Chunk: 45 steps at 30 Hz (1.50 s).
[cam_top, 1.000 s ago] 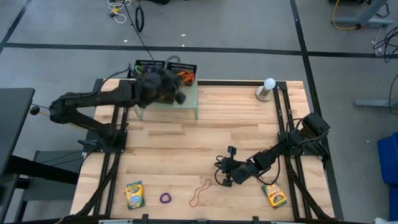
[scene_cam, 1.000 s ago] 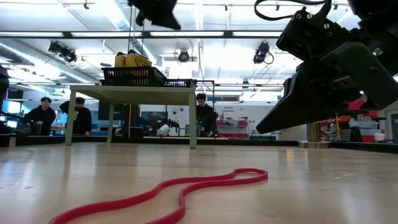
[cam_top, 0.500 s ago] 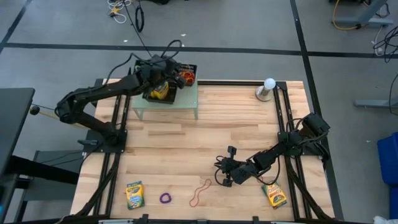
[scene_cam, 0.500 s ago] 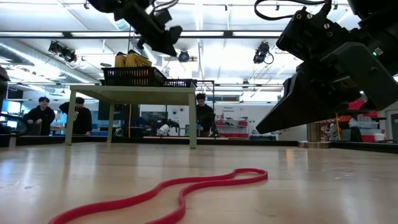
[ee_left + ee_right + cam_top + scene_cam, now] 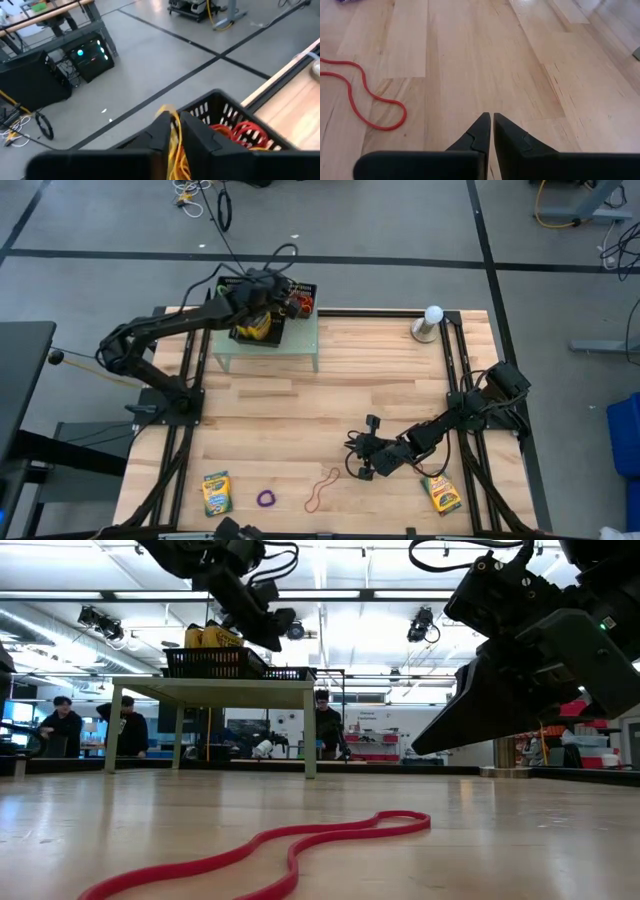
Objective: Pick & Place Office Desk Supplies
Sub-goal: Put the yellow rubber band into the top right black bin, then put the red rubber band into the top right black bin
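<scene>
Beside the right gripper (image 5: pixel 491 119) (fingers pressed together) lies a red rubber band (image 5: pixel 365 97).

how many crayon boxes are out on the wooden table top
2. One crayon box lies near the front left corner; the other crayon box lies front right, beside the right gripper. More may be hidden in the black trays on the raised stand.

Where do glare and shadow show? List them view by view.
Low view: bright ceiling lights backlight the right gripper into a dark silhouette, and the table carries a soft sheen. Right wrist view: the far boards look paler under the light. Left wrist view: cyan lamps glow on a dark box. High view: even light, no harsh glare.
</scene>
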Available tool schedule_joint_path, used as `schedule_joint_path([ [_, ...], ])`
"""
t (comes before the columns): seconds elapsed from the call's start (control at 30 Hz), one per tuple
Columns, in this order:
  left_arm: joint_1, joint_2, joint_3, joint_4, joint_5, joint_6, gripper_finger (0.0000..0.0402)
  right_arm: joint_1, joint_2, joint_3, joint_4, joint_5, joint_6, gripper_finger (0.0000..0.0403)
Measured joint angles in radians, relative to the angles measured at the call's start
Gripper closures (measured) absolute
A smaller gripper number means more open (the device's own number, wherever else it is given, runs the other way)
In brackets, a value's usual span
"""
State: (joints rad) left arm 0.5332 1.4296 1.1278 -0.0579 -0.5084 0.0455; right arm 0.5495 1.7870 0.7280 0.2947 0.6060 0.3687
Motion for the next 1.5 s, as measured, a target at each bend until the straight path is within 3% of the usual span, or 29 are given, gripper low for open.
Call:
schedule_joint_path([
  [0.3, -0.002, -0.014, 0.001, 0.004, 0.008, -0.003, 0.0267, 0.000, 0.000, 0.000, 0.000, 0.000, 0.000, 0.0371],
  [0.47, -0.038, -0.054, 0.001, -0.010, 0.020, 0.107, 0.0248, 0.001, 0.000, 0.000, 0.000, 0.000, 0.000, 0.0371],
  [0.67, -0.186, -0.162, 0.001, -0.218, 0.147, 0.164, 0.0300, 0.004, 0.000, 0.000, 0.034, 0.000, 0.025, 0.0371],
  [0.77, -0.281, -0.185, -0.038, -0.201, 0.196, 0.150, 0.0346, 0.004, 0.000, 0.000, 0.082, 0.000, 0.027, 0.0371],
  [0.9, -0.433, -0.200, -0.200, 0.011, 0.199, 0.184, 0.0393, 0.004, 0.000, 0.000, 0.132, 0.021, 0.012, 0.0371],
  [1.03, -0.550, -0.199, -0.432, 0.360, 0.239, 0.219, 0.0391, 0.004, -0.002, 0.000, 0.108, 0.043, 0.014, 0.0371],
  [1.13, -0.613, -0.193, -0.591, 0.612, 0.280, 0.169, 0.0384, 0.011, -0.039, 0.008, -0.058, 0.010, 0.094, 0.0375],
  [1.27, -0.675, -0.193, -0.734, 0.859, 0.289, 0.112, 0.0383, 0.053, -0.125, 0.080, -0.467, 0.000, 0.317, 0.0388],
  [1.4, -0.707, -0.193, -0.794, 0.941, 0.273, 0.082, 0.0385, 0.116, -0.150, 0.172, -0.850, -0.003, 0.634, 0.0393],
  [1.5, -0.718, -0.193, -0.803, 0.937, 0.273, 0.057, 0.0385, 0.172, -0.151, 0.203, -1.020, -0.060, 0.864, 0.0391],
])
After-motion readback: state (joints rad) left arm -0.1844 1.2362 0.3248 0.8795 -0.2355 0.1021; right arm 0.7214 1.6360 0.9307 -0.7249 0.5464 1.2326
